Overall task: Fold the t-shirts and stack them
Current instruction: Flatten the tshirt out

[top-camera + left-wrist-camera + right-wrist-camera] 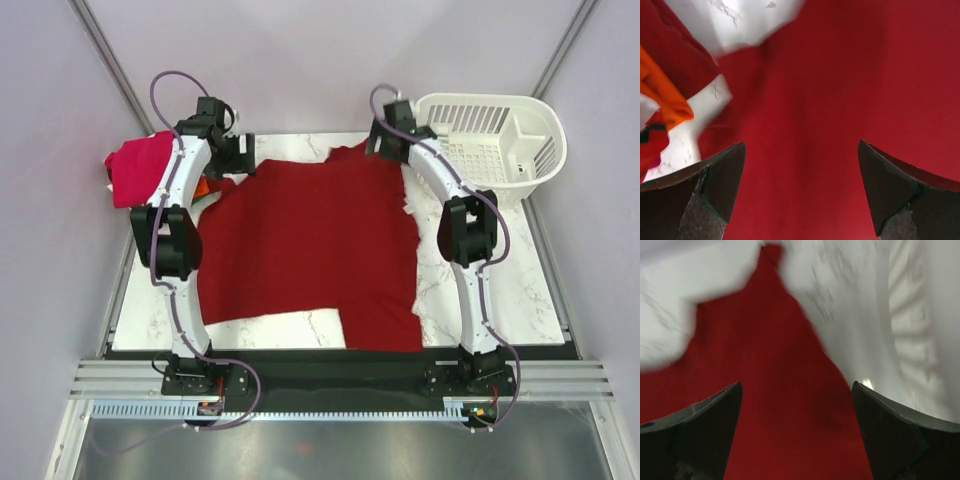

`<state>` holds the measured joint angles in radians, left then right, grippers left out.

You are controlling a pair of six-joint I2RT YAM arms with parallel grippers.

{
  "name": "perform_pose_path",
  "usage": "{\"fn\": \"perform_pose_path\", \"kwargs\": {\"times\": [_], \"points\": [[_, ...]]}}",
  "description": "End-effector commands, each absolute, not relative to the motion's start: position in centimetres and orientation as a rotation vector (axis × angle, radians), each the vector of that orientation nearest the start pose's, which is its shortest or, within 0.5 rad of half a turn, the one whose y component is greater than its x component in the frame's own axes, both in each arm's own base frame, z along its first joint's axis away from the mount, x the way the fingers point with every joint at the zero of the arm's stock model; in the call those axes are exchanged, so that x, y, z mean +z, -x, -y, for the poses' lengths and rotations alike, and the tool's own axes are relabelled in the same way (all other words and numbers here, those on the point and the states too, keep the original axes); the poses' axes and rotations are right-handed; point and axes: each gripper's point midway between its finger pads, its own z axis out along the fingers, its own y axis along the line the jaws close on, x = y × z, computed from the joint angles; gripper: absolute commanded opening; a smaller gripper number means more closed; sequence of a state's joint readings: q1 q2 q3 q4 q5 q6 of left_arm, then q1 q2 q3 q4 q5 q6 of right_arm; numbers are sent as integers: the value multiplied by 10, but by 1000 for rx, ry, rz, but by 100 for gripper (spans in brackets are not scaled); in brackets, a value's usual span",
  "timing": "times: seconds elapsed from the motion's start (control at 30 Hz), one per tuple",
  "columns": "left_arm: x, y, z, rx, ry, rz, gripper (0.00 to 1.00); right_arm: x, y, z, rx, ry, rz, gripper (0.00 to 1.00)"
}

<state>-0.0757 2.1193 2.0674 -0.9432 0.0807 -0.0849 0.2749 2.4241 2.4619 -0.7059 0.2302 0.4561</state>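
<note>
The dark red t-shirt (310,240) is spread mostly flat mid-table (500,290), w/ the other shirts (135,170) heaped at approx 10 o'clock and the white basket (500,130) at 2. Both sets of jaws are held wide open w/ nothing in them, the left gripper (800,145) over the shirt's 11 o'clock edge and the right gripper (796,385) over its 1 o'clock corner. The cloth is judged light, floppy and prob a bit slidey on the marble, so it's best pinched right at those far corners, or it could get dragged and bunched.
</note>
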Motion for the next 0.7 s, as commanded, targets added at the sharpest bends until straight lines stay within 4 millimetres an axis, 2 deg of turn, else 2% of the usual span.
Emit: {"fn": "perform_pose_path", "kwargs": {"times": [0.0, 0.03, 0.1, 0.2, 0.23, 0.27, 0.3, 0.33, 0.37, 0.4, 0.43, 0.47, 0.53, 0.57, 0.6, 0.63, 0.67], "points": [[299, -482, 76, -249, -31, -2259, 100, 342, -545, -140, 256, -324, -1856, 98], [312, -476, 76, -256, -39, -2231, 100, 353, -540, -141, 270, -319, -1829, 98], [314, -465, 82, -284, -58, -2233, 100, 368, -531, -149, 282, -288, -1831, 98], [316, -443, 90, -311, -80, -2232, 100, 354, -519, -157, 250, -245, -1911, 98], [318, -438, 92, -319, -86, -2220, 100, 359, -512, -155, 253, -245, -1902, 98], [309, -426, 95, -331, -93, -2240, 100, 356, -509, -156, 268, -256, -1905, 98], [304, -419, 99, -350, -105, -2248, 99, 328, -502, -158, 266, -254, -1961, 98], [297, -413, 102, -365, -114, -2262, 98, 327, -500, -162, 306, -253, -1940, 98], [270, -404, 105, -373, -121, -2316, 98, 330, -491, -168, 366, -238, -1930, 98], [269, -395, 105, -377, -122, -2311, 97, 297, -483, -174, 393, -239, -1992, 98], [259, -390, 105, -379, -121, -2326, 97, 297, -484, -183, 446, -227, -1965, 98], [235, -381, 104, -383, -112, -2369, 96, 275, -475, -196, 509, -188, -2019, 98], [230, -368, 103, -395, -100, -2368, 95, 249, -473, -217, 605, -165, -2074, 98], [215, -357, 103, -404, -74, -2402, 95, 232, -466, -231, 648, -133, -2120, 95], [219, -348, 101, -405, -76, -2387, 95, 222, -460, -242, 685, -106, -2150, 94], [221, -346, 108, -449, -87, -2361, 94, 211, -457, -250, 693, -85, -2171, 93], [210, -337, 107, -456, -69, -2379, 94, 193, -445, -260, 695, -53, -2210, 93]]}}
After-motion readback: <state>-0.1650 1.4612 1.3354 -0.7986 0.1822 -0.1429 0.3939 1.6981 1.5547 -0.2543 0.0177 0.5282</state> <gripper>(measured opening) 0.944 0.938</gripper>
